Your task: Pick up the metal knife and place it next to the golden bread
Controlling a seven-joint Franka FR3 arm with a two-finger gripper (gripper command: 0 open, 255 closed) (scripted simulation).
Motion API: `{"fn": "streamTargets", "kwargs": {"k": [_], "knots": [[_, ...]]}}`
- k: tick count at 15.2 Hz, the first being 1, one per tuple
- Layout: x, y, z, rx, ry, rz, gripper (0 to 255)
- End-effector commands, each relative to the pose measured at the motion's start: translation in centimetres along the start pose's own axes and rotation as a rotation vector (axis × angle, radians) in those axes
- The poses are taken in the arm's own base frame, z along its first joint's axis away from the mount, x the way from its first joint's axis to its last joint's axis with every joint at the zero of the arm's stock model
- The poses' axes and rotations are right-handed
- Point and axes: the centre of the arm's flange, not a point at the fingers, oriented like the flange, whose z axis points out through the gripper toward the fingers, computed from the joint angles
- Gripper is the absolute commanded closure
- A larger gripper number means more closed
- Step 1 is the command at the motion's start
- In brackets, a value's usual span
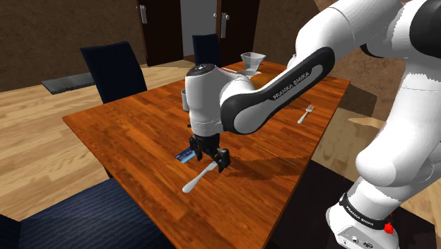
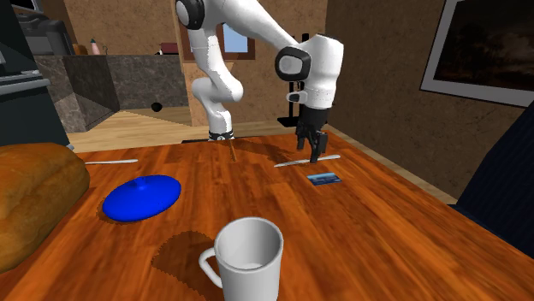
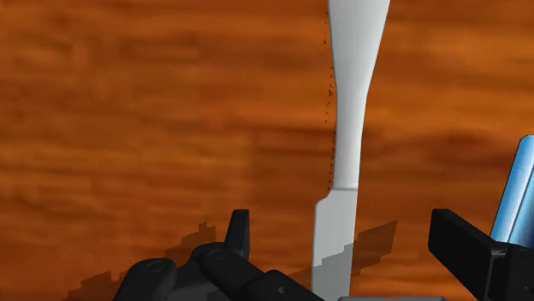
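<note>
A white knife (image 1: 198, 179) lies flat on the wooden table (image 1: 134, 134), near the edge at the shoulder view's lower middle. My black gripper (image 1: 211, 159) hangs just above it, open. In the wrist view the knife (image 3: 351, 128) runs between the two fingers (image 3: 240, 235), which stand well apart from it on either side. The second exterior view has the gripper (image 2: 313, 147) low over the knife (image 2: 304, 160) at the table's far side. The golden-brown bread (image 2: 30, 201) sits at that view's left edge, far from the knife.
A small blue card (image 2: 325, 179) lies beside the knife. On the table also sit a blue plate (image 2: 141, 197), a white mug (image 2: 248, 256) and a fork (image 1: 305, 114). Dark blue chairs (image 1: 113, 69) stand around the table.
</note>
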Motion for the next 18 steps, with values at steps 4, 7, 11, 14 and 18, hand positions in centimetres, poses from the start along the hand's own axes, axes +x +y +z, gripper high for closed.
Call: {"fn": "streamTargets", "kwargs": {"k": [4,7,11,14,18], "knots": [[0.03,-0.08,1.31,0.0,0.0,0.001,0],[0.03,-0.08,1.31,0.0,0.0,0.001,0],[0.03,-0.08,1.31,0.0,0.0,0.001,255],[0.16,-0.25,1.19,0.0,0.0,0.001,255],[0.14,-0.5,1.24,0.0,0.0,0.001,255]]}}
